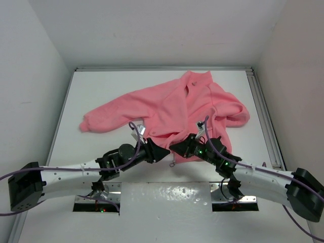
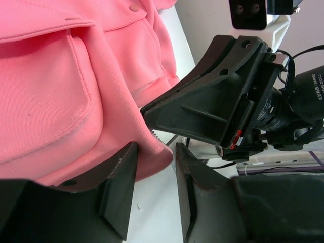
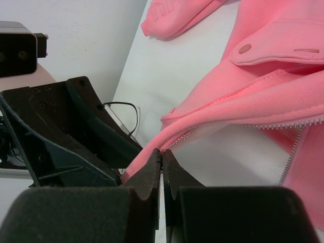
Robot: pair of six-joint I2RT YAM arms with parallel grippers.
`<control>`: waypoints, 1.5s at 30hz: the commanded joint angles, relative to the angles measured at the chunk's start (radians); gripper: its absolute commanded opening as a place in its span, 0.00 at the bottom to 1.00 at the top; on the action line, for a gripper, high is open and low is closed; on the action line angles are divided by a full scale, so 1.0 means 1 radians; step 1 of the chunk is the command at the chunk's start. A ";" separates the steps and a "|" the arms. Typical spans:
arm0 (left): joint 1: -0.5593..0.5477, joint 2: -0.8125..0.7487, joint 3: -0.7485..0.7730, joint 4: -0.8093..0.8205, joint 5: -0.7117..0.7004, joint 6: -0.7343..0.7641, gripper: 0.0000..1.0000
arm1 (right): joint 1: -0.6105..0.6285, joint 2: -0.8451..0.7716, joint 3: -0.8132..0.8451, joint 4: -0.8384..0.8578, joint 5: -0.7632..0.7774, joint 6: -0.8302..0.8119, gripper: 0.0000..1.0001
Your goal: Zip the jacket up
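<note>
One soft, fuzzy salmon-pink fleece jacket (image 1: 172, 104) is lying spread on the smooth white bench (image 1: 101, 86), filling the middle of the top view. Its long axis is running from the hem (image 1: 162, 135) at lower centre up to the stand-up collar (image 1: 197, 78) at the top, so the collar is pointing away from the arms. Of its two sleeves, the left sleeve (image 1: 109, 114) is stretching out towards the left edge. Right of it, the left hand (image 2: 155, 148) is standing part open, its two black wedge-shaped fingers flanking the rounded hem corner without clearly pressing it. Just right of that, the right hand (image 3: 162, 154) is sitting closed tight, its tips pinching the zipper edge at that same corner. Two rows of small pale zipper teeth (image 3: 283, 123) are lying apart, and one round snap (image 3: 245, 48) is showing on a flap. The right sleeve (image 1: 235, 111) is lying bunched at the right
</note>
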 commanded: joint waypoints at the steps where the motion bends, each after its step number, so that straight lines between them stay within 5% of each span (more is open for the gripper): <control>1: 0.010 0.013 0.050 0.046 0.037 0.021 0.33 | 0.004 -0.022 -0.001 0.020 0.010 -0.023 0.00; 12: 0.022 0.056 0.070 0.049 0.076 0.039 0.00 | 0.004 -0.044 -0.013 -0.006 0.023 -0.024 0.00; 18: 0.027 0.039 0.047 0.058 0.051 0.060 0.00 | 0.004 -0.047 -0.001 -0.045 0.043 -0.047 0.00; 22: 0.028 0.013 -0.014 0.142 -0.057 0.114 0.00 | 0.002 -0.074 0.080 -0.260 0.048 -0.133 0.01; 23: 0.027 -0.004 -0.031 0.162 -0.102 0.123 0.00 | 0.002 -0.082 0.097 -0.311 0.043 -0.151 0.05; 27: 0.027 -0.024 -0.077 0.245 -0.300 0.226 0.00 | 0.004 -0.154 0.137 -0.479 0.039 -0.210 0.48; 30: 0.027 -0.020 -0.063 0.311 -0.316 0.313 0.00 | 0.004 -0.169 0.165 -0.603 0.030 -0.223 0.56; 33: 0.027 0.002 -0.050 0.364 -0.280 0.349 0.00 | 0.004 -0.156 0.163 -0.583 -0.030 -0.205 0.41; 34: 0.027 0.011 -0.050 0.380 -0.270 0.347 0.00 | 0.004 -0.153 0.160 -0.504 -0.061 -0.181 0.17; 35: 0.027 0.014 -0.056 0.384 -0.253 0.343 0.00 | 0.004 -0.153 0.157 -0.462 -0.067 -0.167 0.05; 40: 0.028 -0.033 -0.080 0.400 -0.259 0.349 0.00 | 0.002 -0.145 0.091 -0.178 -0.130 -0.090 0.00; 42: 0.027 -0.067 -0.082 0.393 -0.270 0.370 0.00 | 0.002 -0.111 0.070 -0.132 -0.130 -0.059 0.10; 45: 0.027 -0.075 -0.073 0.381 -0.233 0.369 0.00 | 0.004 -0.088 0.059 -0.007 -0.127 -0.016 0.41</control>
